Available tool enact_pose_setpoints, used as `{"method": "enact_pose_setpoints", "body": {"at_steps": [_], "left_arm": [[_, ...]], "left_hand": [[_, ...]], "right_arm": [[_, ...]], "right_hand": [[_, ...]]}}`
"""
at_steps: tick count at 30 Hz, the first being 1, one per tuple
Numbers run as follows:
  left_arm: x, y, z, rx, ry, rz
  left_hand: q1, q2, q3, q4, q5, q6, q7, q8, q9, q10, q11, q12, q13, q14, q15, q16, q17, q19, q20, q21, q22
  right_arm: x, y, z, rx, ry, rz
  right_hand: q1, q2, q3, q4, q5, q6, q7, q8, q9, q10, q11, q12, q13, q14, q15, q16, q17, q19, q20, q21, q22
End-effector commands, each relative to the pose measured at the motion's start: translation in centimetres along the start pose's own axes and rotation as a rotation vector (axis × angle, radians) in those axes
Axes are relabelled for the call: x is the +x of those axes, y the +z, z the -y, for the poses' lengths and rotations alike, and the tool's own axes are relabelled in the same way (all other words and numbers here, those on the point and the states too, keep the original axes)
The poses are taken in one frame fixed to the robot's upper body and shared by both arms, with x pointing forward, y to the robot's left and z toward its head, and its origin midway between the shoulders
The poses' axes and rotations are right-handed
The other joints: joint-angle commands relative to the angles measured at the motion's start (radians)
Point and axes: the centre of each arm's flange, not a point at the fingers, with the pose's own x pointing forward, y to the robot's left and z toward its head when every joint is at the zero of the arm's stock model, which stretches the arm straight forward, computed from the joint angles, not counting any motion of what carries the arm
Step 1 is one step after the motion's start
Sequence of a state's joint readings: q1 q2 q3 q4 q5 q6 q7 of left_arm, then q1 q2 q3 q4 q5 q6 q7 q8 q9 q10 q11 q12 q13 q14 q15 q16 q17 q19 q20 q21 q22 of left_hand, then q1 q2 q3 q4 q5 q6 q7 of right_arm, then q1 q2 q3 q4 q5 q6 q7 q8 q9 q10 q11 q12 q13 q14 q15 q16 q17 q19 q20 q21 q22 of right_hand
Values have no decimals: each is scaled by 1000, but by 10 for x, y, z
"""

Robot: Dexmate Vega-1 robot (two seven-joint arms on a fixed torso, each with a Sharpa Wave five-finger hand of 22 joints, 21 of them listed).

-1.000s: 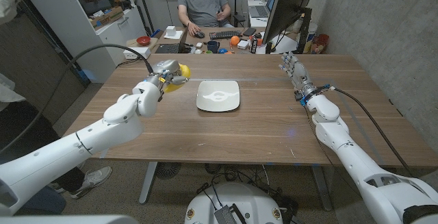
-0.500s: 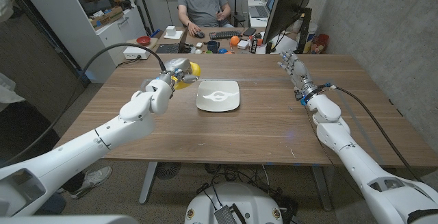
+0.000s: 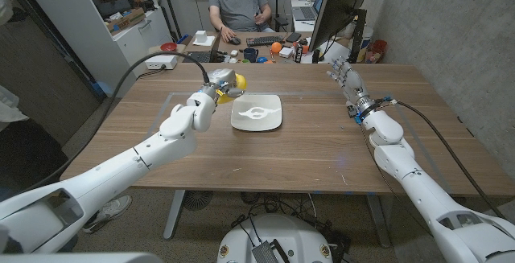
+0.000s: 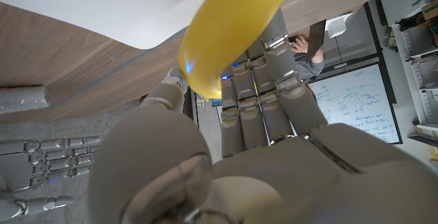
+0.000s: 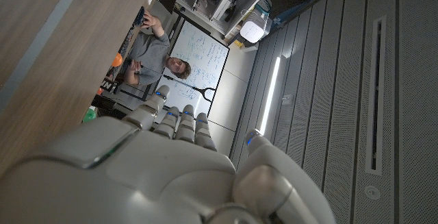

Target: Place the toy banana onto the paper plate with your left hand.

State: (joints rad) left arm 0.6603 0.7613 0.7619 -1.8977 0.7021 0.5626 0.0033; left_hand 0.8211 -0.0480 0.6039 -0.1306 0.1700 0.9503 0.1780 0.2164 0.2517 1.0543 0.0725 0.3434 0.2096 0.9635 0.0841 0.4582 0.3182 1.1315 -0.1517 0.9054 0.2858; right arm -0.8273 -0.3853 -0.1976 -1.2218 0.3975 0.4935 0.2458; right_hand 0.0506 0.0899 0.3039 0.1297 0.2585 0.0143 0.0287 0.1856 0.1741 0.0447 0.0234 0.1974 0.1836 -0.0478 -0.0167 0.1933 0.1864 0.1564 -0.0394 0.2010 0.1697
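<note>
My left hand (image 3: 219,84) holds the yellow toy banana (image 3: 236,83) above the table, just off the far left corner of the white paper plate (image 3: 257,112). In the left wrist view the banana (image 4: 229,29) sits between the thumb and the fingers (image 4: 263,94), with the plate's white edge (image 4: 102,8) close behind it. The plate is square with rounded corners and lies near the table's middle with nothing on it. My right hand (image 3: 343,78) stands at the far right of the table with its fingers straight and nothing in it.
A person sits behind the table at a desk (image 3: 241,50) with a keyboard, small objects and a monitor (image 3: 338,6). Shelves (image 3: 121,10) stand at the back left. A black cable (image 3: 153,58) arcs over my left arm.
My left hand has carried the banana to the right, from well left of the plate to its far left corner. The right hand has not moved.
</note>
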Motion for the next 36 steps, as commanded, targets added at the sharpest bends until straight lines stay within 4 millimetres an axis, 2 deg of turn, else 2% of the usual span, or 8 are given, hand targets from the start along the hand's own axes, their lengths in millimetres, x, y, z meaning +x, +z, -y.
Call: {"method": "enact_pose_setpoints", "body": {"at_steps": [1,9,11,14,21,22,27,36], "left_arm": [[13,37,8,12,-21,83],[15,43,18,37,-59,91],[16,42,21,37,-67,88],[16,43,27,51,-78,86],[22,44,45,78,-126,79],[23,44,47,78,-134,77],[24,45,51,91,-141,74],[26,49,59,113,-167,75]], "left_hand": [[205,218,18,18,8,5,-7,2,4,74,-155,-7,2,399,-304,0,6,-50,-40,11,0],[202,217,17,19,8,5,-9,1,5,78,-156,-7,3,398,-303,0,8,-54,-41,17,-2],[201,217,17,20,8,6,-10,1,6,79,-164,-7,3,397,-303,-1,9,-55,-41,19,-3],[200,217,17,20,8,7,-11,0,6,80,-154,-7,4,396,-303,-2,9,-56,-41,23,-5],[198,217,17,21,8,7,-13,-2,6,80,-157,-8,4,396,-303,-3,10,-61,-41,28,-7],[198,218,18,20,8,8,-14,-2,8,76,-172,-10,5,395,-304,-3,12,-63,-42,34,-10],[197,217,18,21,8,10,-15,-3,7,79,-158,-9,6,395,-304,-3,13,-66,-41,38,-12],[196,216,18,20,9,10,-16,-5,7,83,-160,-9,7,397,-305,-3,15,-69,-42,45,-15]], "right_arm": [[-1,6,-2,-11,7,17],[-1,6,-2,-5,9,21],[-1,6,-2,-2,14,24],[-2,6,-2,2,13,26],[-4,5,-1,3,10,25],[-4,6,-1,-1,6,23],[-5,5,0,1,7,26],[-6,4,1,5,8,26]], "right_hand": [[12,3,-2,-4,7,8,1,6,6,12,3,0,5,7,0,1,1,10,-2,-1,4],[13,3,-2,-4,7,8,2,6,6,11,2,-1,5,8,-1,1,1,11,-2,-1,4],[13,3,-2,-4,7,8,2,6,6,11,2,-1,5,8,-1,1,1,11,-2,-1,4],[13,3,-2,-4,7,8,2,5,6,12,2,0,5,8,-1,1,1,11,-2,-1,4],[14,3,-3,-5,7,8,2,5,6,12,1,-1,5,9,-1,1,1,11,-1,-1,4],[14,3,-3,-5,7,8,2,5,6,12,1,-1,5,9,-1,1,1,11,-2,-1,4],[14,3,-3,-5,7,9,1,5,6,13,2,-1,5,10,-1,1,1,11,-2,-2,4],[14,3,-3,-5,7,10,2,5,6,13,1,-1,5,10,0,1,1,12,-3,-2,4]]}}
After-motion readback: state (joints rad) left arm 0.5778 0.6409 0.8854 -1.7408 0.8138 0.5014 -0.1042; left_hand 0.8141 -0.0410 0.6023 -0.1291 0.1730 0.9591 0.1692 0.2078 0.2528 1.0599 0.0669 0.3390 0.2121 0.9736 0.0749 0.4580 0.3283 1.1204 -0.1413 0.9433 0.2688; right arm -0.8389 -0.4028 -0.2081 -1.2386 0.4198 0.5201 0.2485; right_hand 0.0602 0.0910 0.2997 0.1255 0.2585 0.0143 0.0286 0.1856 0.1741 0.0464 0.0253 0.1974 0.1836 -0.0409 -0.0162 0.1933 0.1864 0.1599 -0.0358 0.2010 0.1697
